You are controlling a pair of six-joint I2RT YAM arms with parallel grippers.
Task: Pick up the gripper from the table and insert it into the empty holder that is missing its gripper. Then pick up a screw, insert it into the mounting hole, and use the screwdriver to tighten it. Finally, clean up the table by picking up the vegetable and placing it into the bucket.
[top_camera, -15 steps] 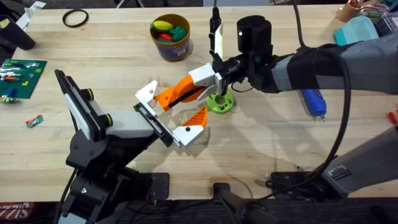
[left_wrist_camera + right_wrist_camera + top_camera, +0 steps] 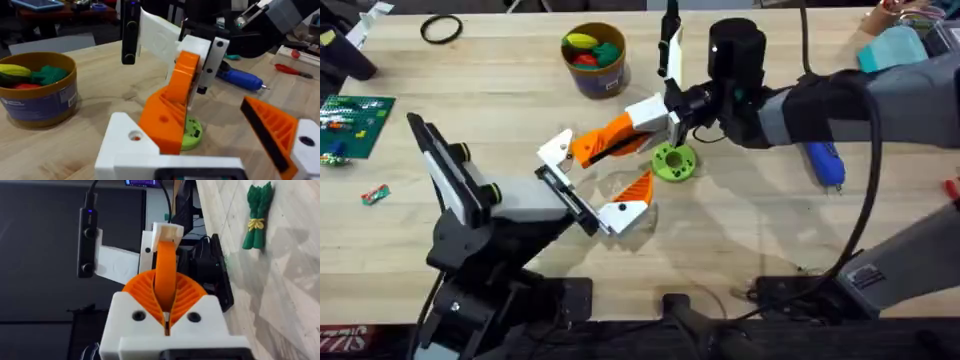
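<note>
Now the right gripper (image 2: 665, 112) clamps one orange end of the gripper (image 2: 605, 140), a light, stiff, slick plastic wedge hovering just above the holder (image 2: 565, 192), best pinched by that block.

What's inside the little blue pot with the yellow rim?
The pot holds toy food: a yellow piece, a green piece and a red piece. Anything beneath them is covered.
</note>
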